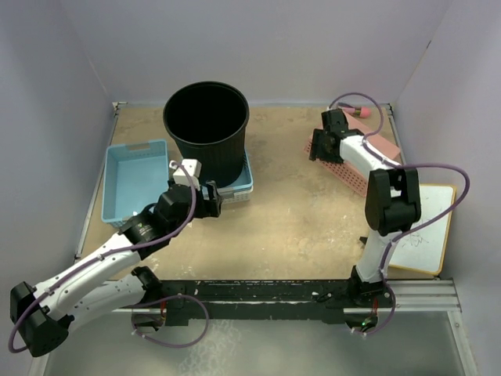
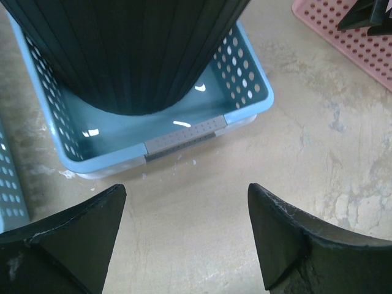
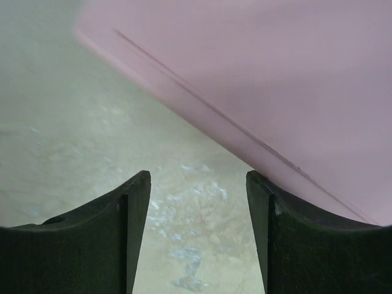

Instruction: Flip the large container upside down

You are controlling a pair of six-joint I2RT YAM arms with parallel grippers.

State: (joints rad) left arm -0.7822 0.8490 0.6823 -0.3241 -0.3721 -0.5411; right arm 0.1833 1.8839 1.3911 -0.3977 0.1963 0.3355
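Robot lab cell: blank walls (image 1: 258, 47), 2 arms (image 1: 86, 270) on rail (image 1: 274, 294)

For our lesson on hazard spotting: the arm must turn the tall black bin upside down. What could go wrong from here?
The bin stands inside a perforated basket; tipping it could drag or upset that basket.
The open left jaws look narrower than the bin's body, so a grip may slip.

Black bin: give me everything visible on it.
The black bin is tall, round and plastic-looking. It tapers to a narrower base and has fine vertical ribs on its wall. It stands upright with its mouth up, and the interior is dark and seemingly empty. Its base sits inside a perforated blue basket. The left claw is open just short of it, not touching.
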